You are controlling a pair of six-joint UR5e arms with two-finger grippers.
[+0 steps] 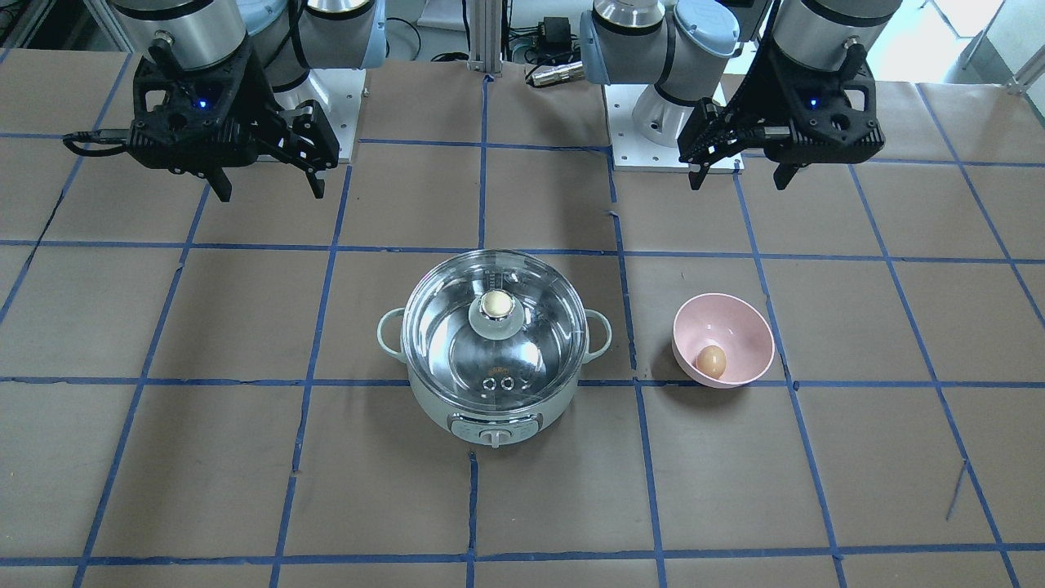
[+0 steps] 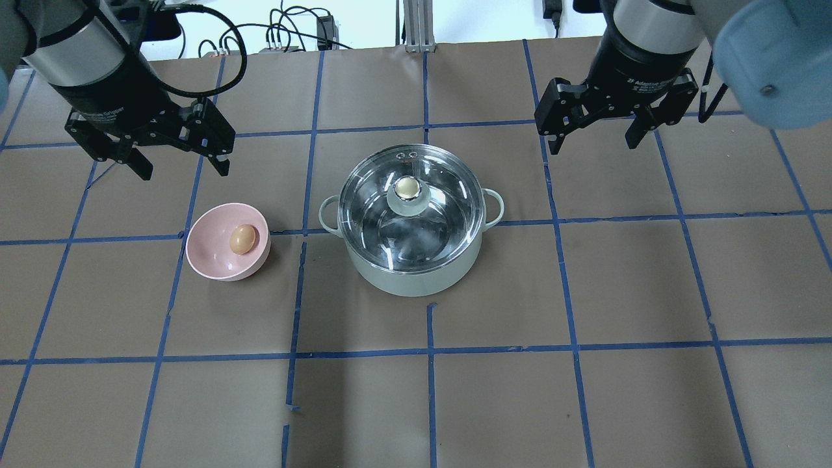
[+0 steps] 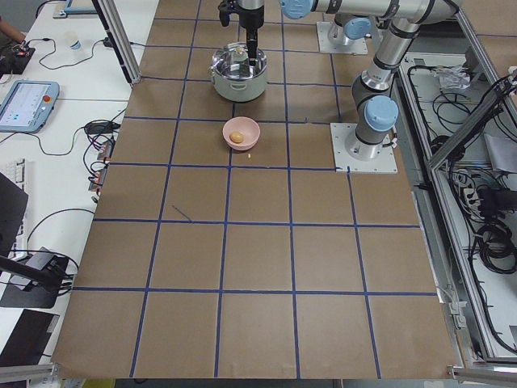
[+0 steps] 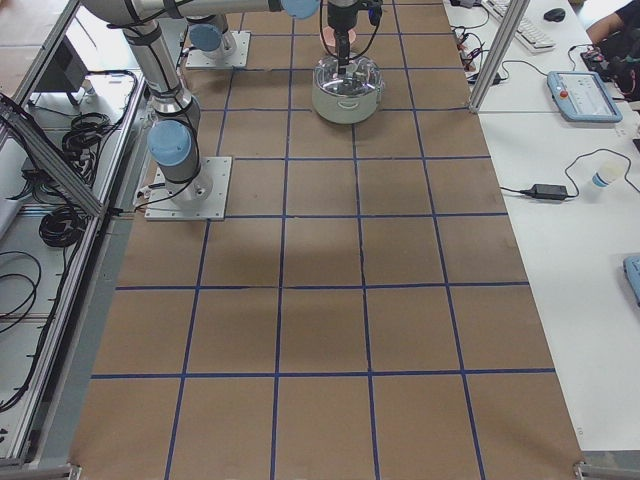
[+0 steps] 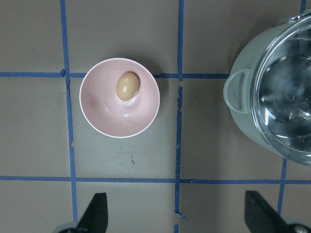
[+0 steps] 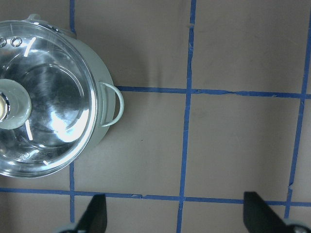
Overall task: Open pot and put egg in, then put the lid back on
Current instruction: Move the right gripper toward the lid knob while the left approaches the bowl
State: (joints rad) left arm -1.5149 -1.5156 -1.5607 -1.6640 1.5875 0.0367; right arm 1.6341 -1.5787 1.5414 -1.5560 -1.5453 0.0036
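Lid [image 2: 390, 214] sits on pot [image 2: 416, 276]; w/ left pincer [image 2: 184, 170] & right pincer [image 2: 593, 142] both released, drop yr right one straight over knob [image 2: 408, 188], clench, lift vertically.

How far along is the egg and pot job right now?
Nothing looks done yet: the lid sits closed on the pot, and the egg lies in the pink bowl beside it. Nothing is in hand: the left gripper and right gripper hang open and empty, touching nothing. Everything is left: lift the lid, move the egg into the pot, set the lid back.
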